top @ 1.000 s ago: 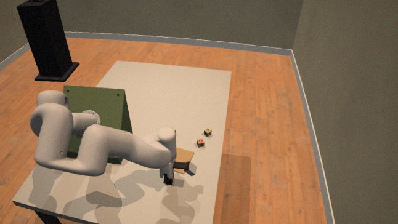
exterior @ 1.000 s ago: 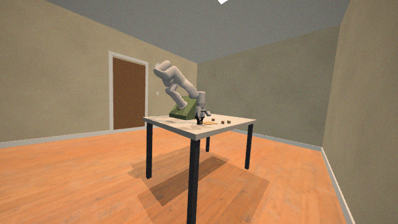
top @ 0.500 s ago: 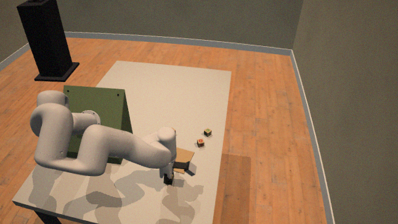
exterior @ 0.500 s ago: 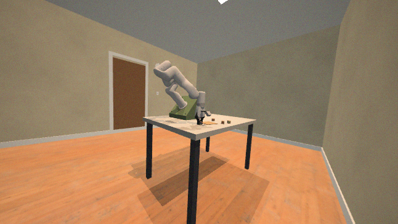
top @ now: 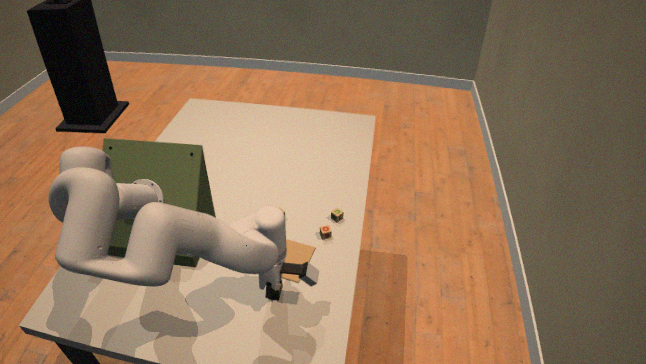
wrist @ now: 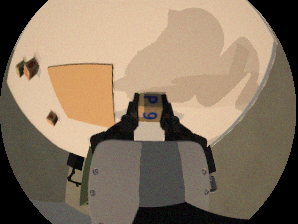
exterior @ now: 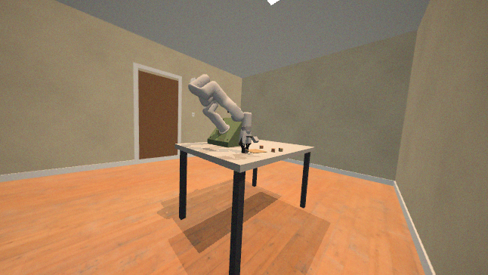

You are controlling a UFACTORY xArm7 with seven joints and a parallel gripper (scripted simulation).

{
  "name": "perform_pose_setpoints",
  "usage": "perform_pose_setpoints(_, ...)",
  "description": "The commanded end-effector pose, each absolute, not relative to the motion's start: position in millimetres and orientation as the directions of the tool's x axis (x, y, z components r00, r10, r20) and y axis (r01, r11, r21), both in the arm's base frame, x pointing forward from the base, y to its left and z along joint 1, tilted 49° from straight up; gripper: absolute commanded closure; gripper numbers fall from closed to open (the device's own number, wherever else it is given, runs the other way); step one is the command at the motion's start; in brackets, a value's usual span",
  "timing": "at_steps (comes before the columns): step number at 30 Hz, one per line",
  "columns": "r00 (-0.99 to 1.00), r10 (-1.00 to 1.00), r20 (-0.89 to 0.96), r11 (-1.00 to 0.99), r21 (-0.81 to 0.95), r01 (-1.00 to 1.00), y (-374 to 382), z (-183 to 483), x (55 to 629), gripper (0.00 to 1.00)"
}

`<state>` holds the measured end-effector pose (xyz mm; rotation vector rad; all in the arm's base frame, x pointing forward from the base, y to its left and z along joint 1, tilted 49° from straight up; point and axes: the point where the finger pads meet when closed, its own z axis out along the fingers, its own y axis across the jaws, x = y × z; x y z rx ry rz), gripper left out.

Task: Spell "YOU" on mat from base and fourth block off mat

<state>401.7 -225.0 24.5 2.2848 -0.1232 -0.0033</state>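
My gripper (top: 272, 292) is shut on a wooden block with a blue letter (wrist: 149, 107). It holds the block low over the table, just off the near corner of the tan mat (top: 299, 256). The mat also shows in the wrist view (wrist: 83, 92) and has no block on it. A block with a red letter (top: 325, 231) and a block with a green letter (top: 337, 215) lie on the table beyond the mat. A small orange corner (top: 282, 211) shows behind my wrist; I cannot tell what it is. The blue marks look like a P and a 9.
The green wedge base (top: 160, 175) of the arm stands at the table's left side. The table's right edge (top: 362, 220) runs close to the two loose blocks. A black pedestal (top: 75, 65) stands on the floor far behind.
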Motion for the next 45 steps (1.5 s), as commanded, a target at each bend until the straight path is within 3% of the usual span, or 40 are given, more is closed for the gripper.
perform_pose_setpoints(1, 0.995, -0.087, 0.040, -0.654, 0.752, -0.088, -223, 25, 403, 0.65)
perform_pose_setpoints(7, 0.995, -0.087, 0.040, -0.654, 0.752, -0.088, -223, 25, 403, 0.61)
perform_pose_setpoints(11, 0.995, -0.087, 0.040, -0.654, 0.752, -0.088, -223, 25, 403, 0.53)
perform_pose_setpoints(27, 0.995, -0.087, 0.040, -0.654, 0.752, -0.088, -220, 28, 403, 0.53)
perform_pose_setpoints(45, 0.995, -0.087, 0.040, -0.654, 0.752, -0.088, -164, 77, 406, 0.53)
